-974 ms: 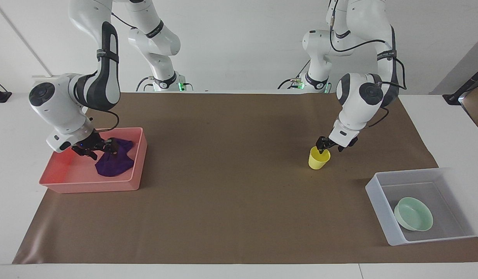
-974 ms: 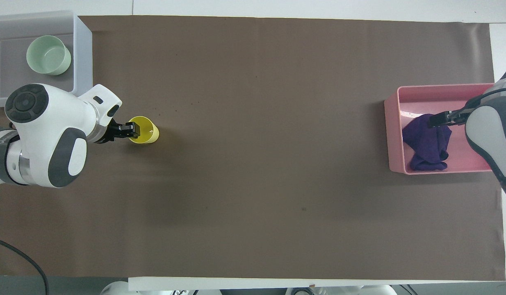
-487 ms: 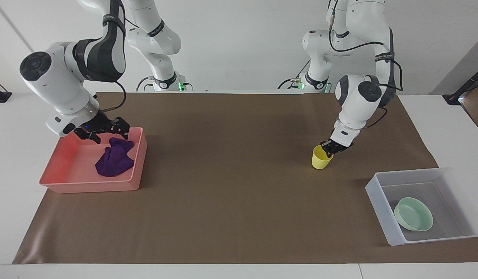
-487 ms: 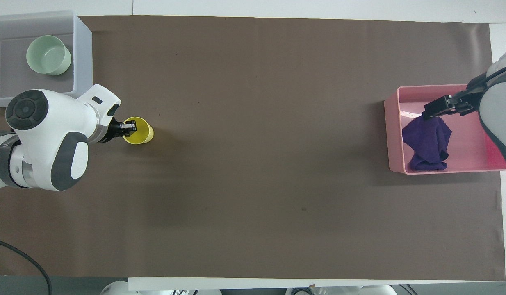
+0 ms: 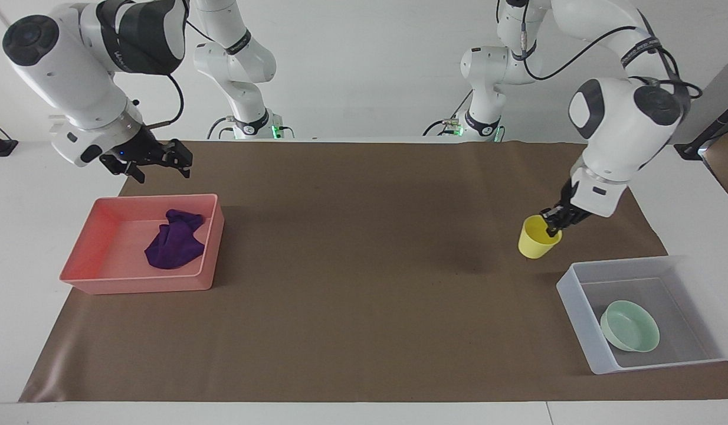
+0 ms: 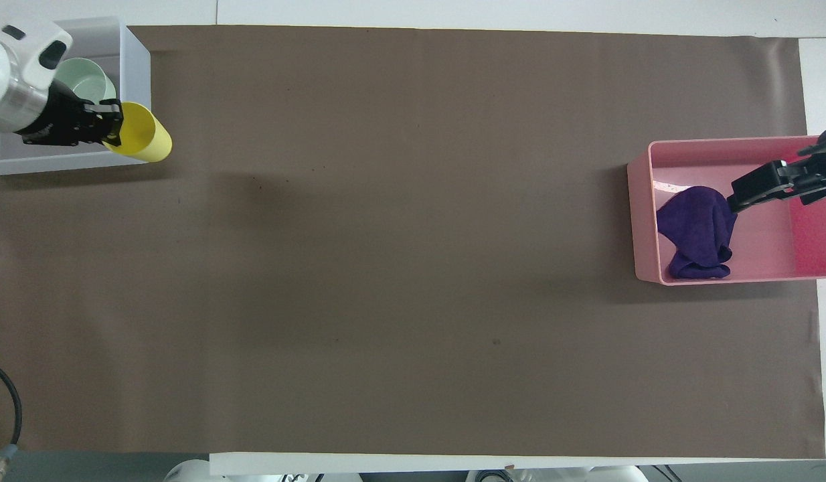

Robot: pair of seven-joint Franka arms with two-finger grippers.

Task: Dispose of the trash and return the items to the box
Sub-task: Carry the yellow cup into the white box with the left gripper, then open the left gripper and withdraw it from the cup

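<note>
The purple cloth wad point(image 5: 175, 242) lies in the pink tray point(image 5: 140, 282), toward the right arm's end; it also shows in the overhead view point(image 6: 697, 231). My right gripper point(image 5: 160, 168) hangs open and empty above the tray point(image 6: 640, 221); it also shows in the overhead view point(image 6: 748, 194). My left gripper point(image 5: 556, 223) is shut on the rim of the yellow cup point(image 5: 535, 239) and holds it tilted in the air beside the translucent box point(image 5: 570, 283). In the overhead view the cup point(image 6: 142, 134) overlaps the box wall point(image 6: 137, 80). The mint-green bowl point(image 5: 629, 326) sits in the box.
A brown mat point(image 5: 364, 265) covers the table between the tray and the box. White table shows around its edges. The arm bases stand at the robots' end of the table.
The right gripper let go of the cloth and rose out of the tray. The left gripper lifted the yellow cup off the mat and carried it toward the box.
</note>
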